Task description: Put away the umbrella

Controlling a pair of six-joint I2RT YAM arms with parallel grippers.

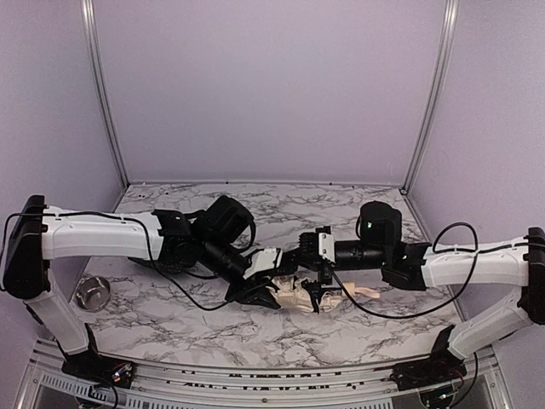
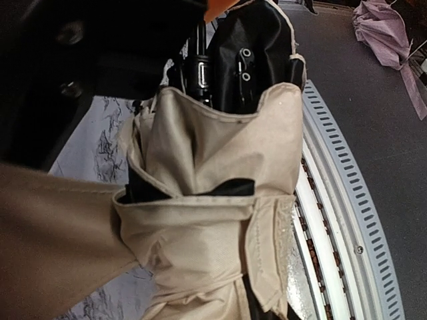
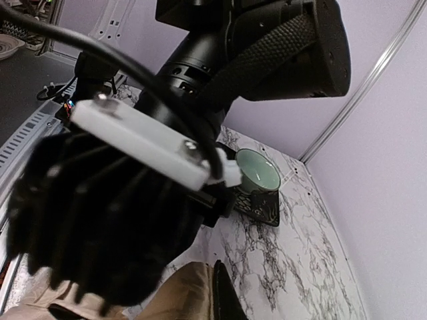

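Note:
The umbrella [image 1: 296,295] lies folded at the table's front middle, a cream-beige bundle with black lining. In the left wrist view the umbrella [image 2: 220,167] fills the frame, with a cream band wrapped round the fabric and its black shaft [image 2: 200,67] at the top. My left gripper [image 1: 258,290] is shut on its left end, its fingers buried in cloth. My right gripper [image 1: 319,296] is shut above the umbrella. The right wrist view shows only a tan fold of the umbrella [image 3: 183,293] at the bottom. A cream piece [image 1: 366,292] sticks out rightward under the right arm.
A small steel bowl [image 1: 92,292] stands at the front left. A green cup [image 3: 258,169] on a dark coaster [image 3: 259,208] stands beyond the left arm, whose wrist [image 3: 113,220] blocks much of the right wrist view. The metal front rail [image 2: 333,220] runs close by the umbrella.

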